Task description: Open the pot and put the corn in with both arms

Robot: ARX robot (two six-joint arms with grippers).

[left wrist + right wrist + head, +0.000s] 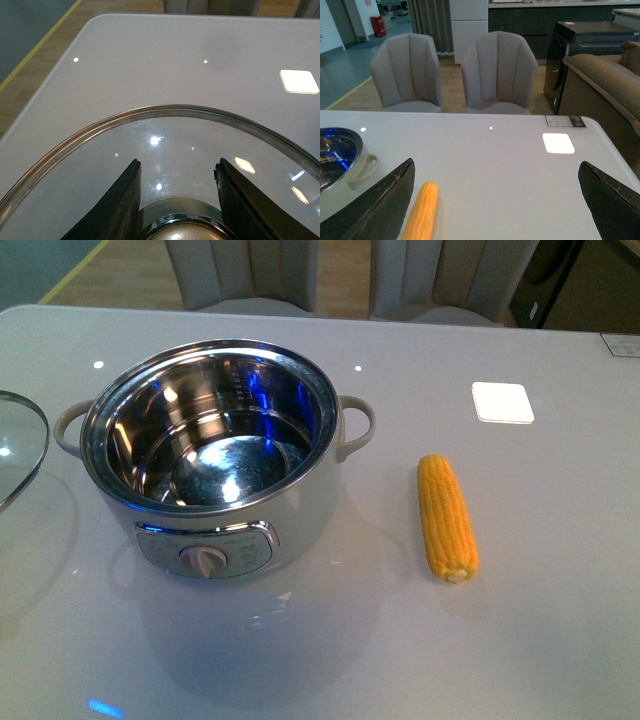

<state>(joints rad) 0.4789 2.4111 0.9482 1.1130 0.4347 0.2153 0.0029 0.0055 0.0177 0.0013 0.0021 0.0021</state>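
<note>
The left claw (178, 161) hangs over the glass lid (165, 132), its 2 black fingers (125, 205) set on either side of the lid's steel-collared knob (175, 235). The fingers stand apart by about the width of that knob, and the claw is gripping it. The lid is held up off the pale glossy surface (150, 55) by this claw.

The right claw (496, 164) is spread wide, with nothing between its 2 fingers (375, 205). The corn (447, 518) lies on the surface below this claw, just beside the finger on the pot's side and apart from it, its long axis running away from the claw. The pot (300, 510) stands beyond that same finger, outside the claw's span. It is uncovered, with its shiny steel inside bare and its dial (204, 561) facing the robot. One beige loop handle (358, 425) points toward the corn, which is near the pot but not touching it.

A bright white square patch (502, 402) shows on the surface ahead of the right claw. Past the far edge stand 2 grey upholstered chairs (405, 70).
</note>
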